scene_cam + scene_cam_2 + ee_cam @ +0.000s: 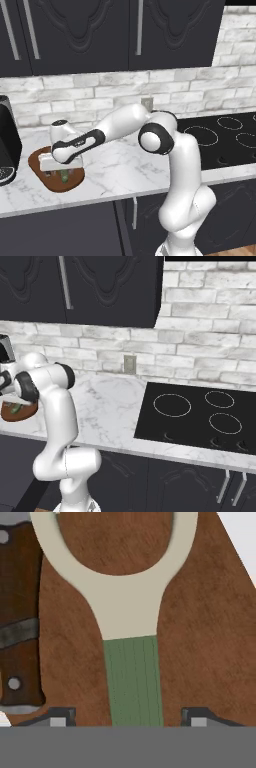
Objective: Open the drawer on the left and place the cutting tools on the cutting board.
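Note:
The reddish-brown cutting board (71,183) lies on the marble counter at the left. On it rests the peeler (125,607), with a cream Y-shaped head and a ribbed green handle. Beside the peeler lies the knife (20,612), whose dark brown handle has rivets. My gripper (127,717) hovers low over the board (200,637), open. Its fingertips (57,717) stand wide on either side of the green handle without touching it. In the left base view the gripper (57,173) points down at the board. The board's edge (17,412) shows behind my arm. I cannot make out the drawer below the counter.
A black appliance (7,140) stands just left of the board. The black cooktop (200,416) lies at the right of the counter. Dark wall cabinets (125,30) hang above, and black cabinet doors (230,215) sit below the counter.

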You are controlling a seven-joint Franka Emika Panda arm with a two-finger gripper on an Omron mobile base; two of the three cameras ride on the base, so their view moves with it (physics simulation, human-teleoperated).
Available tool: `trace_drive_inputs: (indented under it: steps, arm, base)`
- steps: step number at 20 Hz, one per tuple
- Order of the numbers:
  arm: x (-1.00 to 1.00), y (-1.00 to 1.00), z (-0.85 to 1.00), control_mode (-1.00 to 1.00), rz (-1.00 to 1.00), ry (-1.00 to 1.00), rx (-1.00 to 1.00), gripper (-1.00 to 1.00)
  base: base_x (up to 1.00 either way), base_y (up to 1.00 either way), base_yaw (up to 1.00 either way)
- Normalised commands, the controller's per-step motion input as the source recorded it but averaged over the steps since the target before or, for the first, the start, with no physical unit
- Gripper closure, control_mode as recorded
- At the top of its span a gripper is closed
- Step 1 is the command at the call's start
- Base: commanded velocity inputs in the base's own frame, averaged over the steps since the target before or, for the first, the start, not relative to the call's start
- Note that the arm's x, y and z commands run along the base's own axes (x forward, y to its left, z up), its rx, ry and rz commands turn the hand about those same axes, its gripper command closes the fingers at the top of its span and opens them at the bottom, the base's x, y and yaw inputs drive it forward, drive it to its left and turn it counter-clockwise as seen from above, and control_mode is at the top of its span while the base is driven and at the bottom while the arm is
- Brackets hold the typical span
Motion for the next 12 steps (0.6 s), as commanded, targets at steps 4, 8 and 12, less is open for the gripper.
trace_drive_inputs:
  steps: [4,8,12]
  arm:
    - [-0.11,-0.22,0.82,-1.0,-0.04,-0.1,0.0,-1.0]
    - [-0.07,-0.5,1.0,-1.0,-0.06,-0.09,0.0,-1.0]
    - [-0.25,-0.83,0.96,-1.0,-0.02,-0.01,0.0,-1.0]
  base:
    - [0.0,0.0,0.0]
    - [0.0,0.0,0.0]
    - [0.0,0.0,0.0]
